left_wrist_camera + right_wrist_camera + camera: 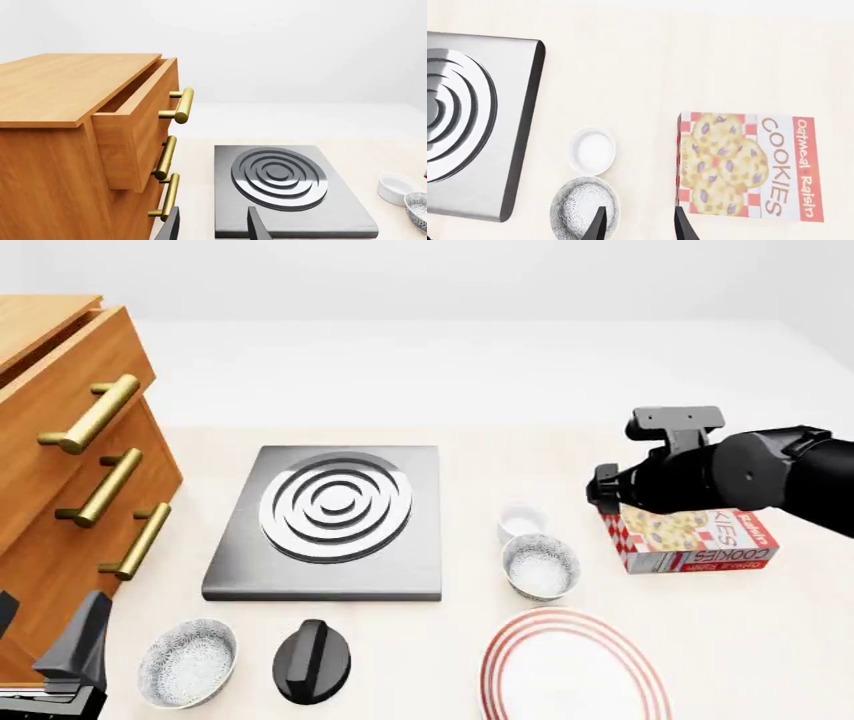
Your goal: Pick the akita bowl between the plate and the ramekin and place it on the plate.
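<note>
Front view: speckled akita bowl (pixel 541 567) sits upright, touching ramekin (pixel 523 522).

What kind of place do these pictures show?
Probably a simulated kitchen counter: a flat stove burner plate with its loose black knob, a wooden drawer cabinet, crockery such as the plate, and a cookie box.

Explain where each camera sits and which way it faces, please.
Front: fixed behind the arms, looking down over the table; right arm and left pincer show.
Left wrist: low, facing the drawers and stove plate; fingertips show.
Right wrist: high, facing down on the cookie box; right pincer shows.
All share the ramekin and akita bowl.
</note>
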You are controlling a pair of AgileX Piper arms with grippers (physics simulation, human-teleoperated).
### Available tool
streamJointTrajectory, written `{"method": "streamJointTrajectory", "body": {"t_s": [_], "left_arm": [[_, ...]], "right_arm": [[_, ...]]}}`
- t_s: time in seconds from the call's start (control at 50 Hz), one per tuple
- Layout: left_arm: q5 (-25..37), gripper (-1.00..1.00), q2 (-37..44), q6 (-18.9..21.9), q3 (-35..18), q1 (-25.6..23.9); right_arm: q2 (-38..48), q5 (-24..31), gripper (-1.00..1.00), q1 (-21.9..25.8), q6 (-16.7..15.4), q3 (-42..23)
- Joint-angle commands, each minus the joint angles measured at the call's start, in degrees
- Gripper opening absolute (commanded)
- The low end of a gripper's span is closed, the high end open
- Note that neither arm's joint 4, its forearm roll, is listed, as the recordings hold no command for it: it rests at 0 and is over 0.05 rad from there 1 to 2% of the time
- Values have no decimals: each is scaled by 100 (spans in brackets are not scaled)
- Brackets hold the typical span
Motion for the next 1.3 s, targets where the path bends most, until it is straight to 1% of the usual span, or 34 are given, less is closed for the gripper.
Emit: {"method": "streamJointTrajectory", "body": {"t_s": [0.02, 0.08, 0.16, 0.26, 0.28, 0.38, 0.44, 0.48, 0.5, 0.52, 0.56, 0.58, 0.62, 0.68, 0.7, 0.72, 0.74, 0.76, 0.78, 0.86, 0.98, 1.04, 1.22, 1.3], "left_arm": [[0, 100, 0, 0, 0, 0], [0, 100, 0, 0, 0, 0], [0, 100, 0, 0, 0, 0], [0, 100, 0, 0, 0, 0], [0, 100, 0, 0, 0, 0], [0, 100, 0, 0, 0, 0], [0, 100, 0, 0, 0, 0], [0, 100, 0, 0, 0, 0], [0, 100, 0, 0, 0, 0], [0, 100, 0, 0, 0, 0], [0, 100, 0, 0, 0, 0], [0, 100, 0, 0, 0, 0], [0, 100, 0, 0, 0, 0], [0, 100, 0, 0, 0, 0], [0, 100, 0, 0, 0, 0], [0, 100, 0, 0, 0, 0], [0, 100, 0, 0, 0, 0], [0, 100, 0, 0, 0, 0], [0, 100, 0, 0, 0, 0], [0, 100, 0, 0, 0, 0], [0, 100, 0, 0, 0, 0], [0, 100, 0, 0, 0, 0], [0, 100, 0, 0, 0, 0], [0, 100, 0, 0, 0, 0]], "right_arm": [[165, -246, 100, 78, 237, 173], [122, -271, 100, 152, 371, 227], [95, -288, 100, 210, 406, 280], [107, -318, 100, 340, 543, 341], [96, -343, 100, 307, 530, 368], [259, -528, 100, 411, 704, 504], [300, -619, 100, 357, 670, 587], [323, -630, 100, 381, 719, 600], [345, -628, 100, 432, 772, 593], [450, -633, 100, 612, 1005, 588], [369, -654, 100, 437, 799, 611], [401, -668, 100, 495, 859, 617], [395, -695, 100, 446, 829, 637], [449, -731, 100, 510, 925, 654], [494, -744, 100, 580, 1036, 659], [518, -764, 100, 573, 1010, 664], [492, -776, 100, 479, 917, 671], [492, -776, 100, 478, 917, 671], [549, -783, 100, 537, 1005, 658], [552, -812, 100, 445, 982, 642], [568, -845, 100, 414, 1087, 611], [657, -983, 100, 406, 1140, 689], [864, -1200, 100, 339, 1095, 827], [919, -1260, 100, 343, 1123, 849]]}}
